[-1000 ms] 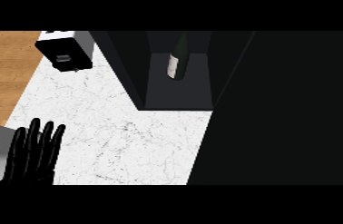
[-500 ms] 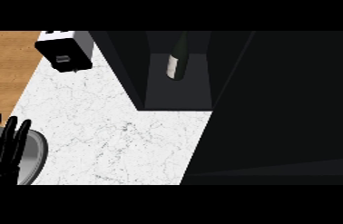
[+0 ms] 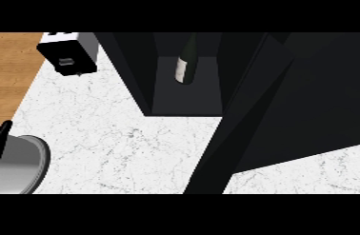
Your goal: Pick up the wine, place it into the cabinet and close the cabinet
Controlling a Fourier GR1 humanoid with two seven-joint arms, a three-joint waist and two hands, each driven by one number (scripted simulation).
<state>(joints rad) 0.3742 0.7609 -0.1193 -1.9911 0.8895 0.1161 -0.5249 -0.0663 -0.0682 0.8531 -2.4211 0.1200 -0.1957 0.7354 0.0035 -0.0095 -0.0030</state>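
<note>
- The wine (image 3: 185,63) is standing upright inside the cabinet (image 3: 184,98), toward the back of its dark floor, so the placing step looks done.
- It is sitting well inside the opening, apart from both side walls, which should let the door sweep past without touching it.
- The door (image 3: 264,101) is crossing the right half of the view as a broad dark panel, its near edge running down toward the lower edge; it is not covering the opening, so closing is, I judge, the step in hand.
- No right hand is showing anywhere; it may be behind the door, but I cannot tell, nor what its fingers are doing.
- Only a thin black sliver of the left hand (image 3: 5,129) is showing at the left edge, above a round grey object on the counter; whether its fingers are apart or together I cannot tell.
- That hand is low and off to the side, well apart from the cabinet, likely kept out of the door's path.
- A toaster (image 3: 68,58) is sitting on the marble counter (image 3: 119,143) left of the cabinet, near it yet clear of the door's side.
</note>
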